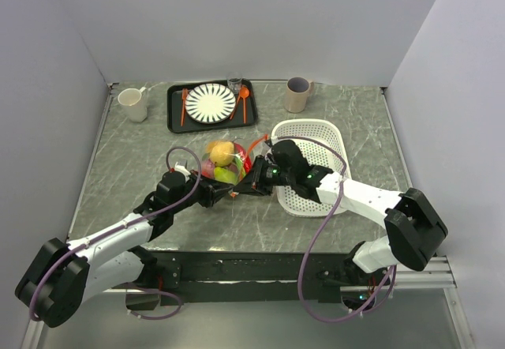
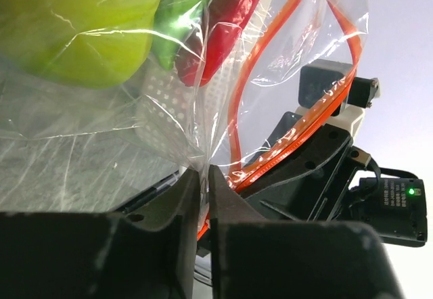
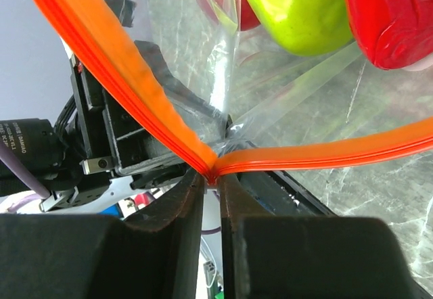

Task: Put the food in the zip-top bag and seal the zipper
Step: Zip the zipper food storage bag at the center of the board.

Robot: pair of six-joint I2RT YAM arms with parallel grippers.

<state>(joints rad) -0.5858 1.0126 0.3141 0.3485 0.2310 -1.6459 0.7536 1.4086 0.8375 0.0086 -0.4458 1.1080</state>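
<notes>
Black jaws of my right gripper (image 3: 212, 177) fill the bottom of the right wrist view, pressed together on the thin orange-red plastic zipper strip (image 3: 135, 89). From that pinch the strip runs off in two arms, one up to the left and one out to the right. Black jaws of my left gripper (image 2: 204, 170) are likewise closed, pinching a fold of the clear crinkly zip-top bag (image 2: 291, 55) just beside the strip, which bows apart into an open loop above them.

From the top camera the two grippers meet tip to tip at the near edge of the bag, which sits on the grey marbled table (image 1: 134, 159) with its right side against the white perforated oval basket (image 1: 312, 122).

The glossy food lies inside the bag: a large yellow-green fruit (image 2: 81, 21), a red pepper (image 2: 223, 21) and a green piece (image 2: 176, 21) between them, with a red lump (image 3: 392, 15) showing through the film in the right wrist view.

At the far side of the table a black tray (image 1: 175, 120) holds a striped plate (image 1: 211, 102), with a white mug (image 1: 132, 104) to its left and a beige mug (image 1: 297, 94) to its right.
</notes>
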